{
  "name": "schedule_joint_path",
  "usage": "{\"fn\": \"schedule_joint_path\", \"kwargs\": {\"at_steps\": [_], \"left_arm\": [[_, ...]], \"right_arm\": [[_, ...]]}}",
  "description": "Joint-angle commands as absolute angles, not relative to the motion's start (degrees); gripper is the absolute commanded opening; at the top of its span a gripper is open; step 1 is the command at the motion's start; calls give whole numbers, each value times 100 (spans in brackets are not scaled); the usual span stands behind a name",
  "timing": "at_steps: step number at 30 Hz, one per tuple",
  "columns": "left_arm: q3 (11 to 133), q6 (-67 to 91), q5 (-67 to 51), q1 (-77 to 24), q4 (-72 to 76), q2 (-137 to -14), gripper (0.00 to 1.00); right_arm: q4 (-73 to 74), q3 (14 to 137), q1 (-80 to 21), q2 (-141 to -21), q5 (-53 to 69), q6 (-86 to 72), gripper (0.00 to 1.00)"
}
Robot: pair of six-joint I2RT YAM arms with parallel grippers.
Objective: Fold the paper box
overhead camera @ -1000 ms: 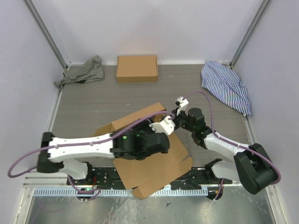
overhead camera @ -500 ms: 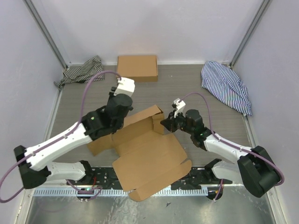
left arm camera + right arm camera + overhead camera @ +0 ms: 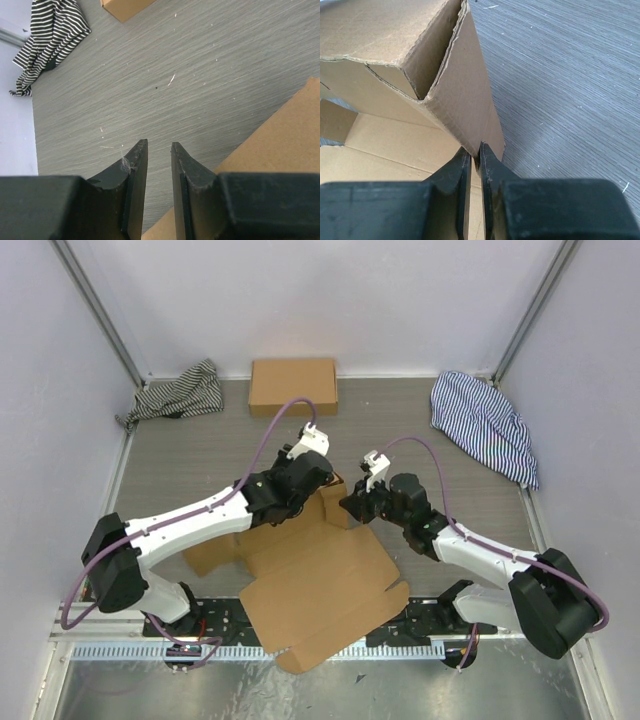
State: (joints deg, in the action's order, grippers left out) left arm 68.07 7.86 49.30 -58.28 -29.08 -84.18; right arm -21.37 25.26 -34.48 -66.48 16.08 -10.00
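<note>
The paper box (image 3: 325, 580) is a brown die-cut sheet lying mostly flat at the near centre, with its far part raised. My right gripper (image 3: 348, 506) is shut on the edge of a raised side flap (image 3: 465, 95), with the cardboard pinched between the jaws (image 3: 475, 150). My left gripper (image 3: 297, 483) hovers over the sheet's far edge. Its jaws (image 3: 159, 150) stand slightly apart with nothing between them, above bare table, and the sheet's edge (image 3: 280, 150) lies to its right.
A ready-formed brown box (image 3: 293, 386) stands at the back centre and also shows in the left wrist view (image 3: 125, 6). A black-and-white striped cloth (image 3: 180, 392) lies at the back left and a blue striped cloth (image 3: 485, 425) at the back right. White walls enclose the table.
My left arm swung off the sheet to the far left, then came back right to the sheet's far edge. My right gripper kept its hold on the flap and barely moved.
</note>
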Motion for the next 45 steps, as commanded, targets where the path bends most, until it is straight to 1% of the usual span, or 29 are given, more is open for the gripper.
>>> {"fn": "schedule_joint_path", "kwargs": {"at_steps": [1,6,8,11,13,16,20,27,30,35,38,42,45], "left_arm": [[6584,1096,5161,-5825,-3112,-8599,32],[6366,1260,5230,-5868,-3118,-8700,30],[6301,1319,5223,-5891,-3115,-8710,30],[6274,1359,5175,-5956,-3132,-8709,28],[6287,1345,5129,-5999,-3125,-8716,28],[6325,1356,5087,-6037,-3122,-8726,27],[6345,1394,4951,-6099,-3127,-8710,25],[6408,1511,4943,-6356,-3185,-8756,24],[6454,1584,4977,-6430,-3258,-8808,23],[6522,1690,5054,-6523,-3353,-8852,23],[6566,1726,5142,-6593,-3412,-8894,23],[6620,1783,5255,-6710,-3505,-8956,22],[6654,1830,5335,-6773,-3582,-8995,22]], "right_arm": [[-2094,2767,-3515,-6567,1479,-928,9],[-2112,2760,-3525,-6663,1538,-912,10],[-2141,2760,-3529,-6702,1620,-906,13],[-2197,2768,-3529,-6768,1847,-897,22],[-2223,2831,-3531,-6844,1955,-889,34],[-2224,2966,-3527,-6987,2037,-911,40],[-2237,3171,-3538,-7220,1985,-940,42],[-2662,3349,-3542,-7619,2022,-1176,43],[-2690,3439,-3571,-7774,1686,-1389,40],[-2334,3565,-3889,-7854,357,-1674,21],[-2265,3466,-4206,-7747,-510,-1857,15],[-2421,3198,-4561,-7673,-1403,-2073,8],[-2682,2966,-4657,-7617,-1761,-2222,4]]}}
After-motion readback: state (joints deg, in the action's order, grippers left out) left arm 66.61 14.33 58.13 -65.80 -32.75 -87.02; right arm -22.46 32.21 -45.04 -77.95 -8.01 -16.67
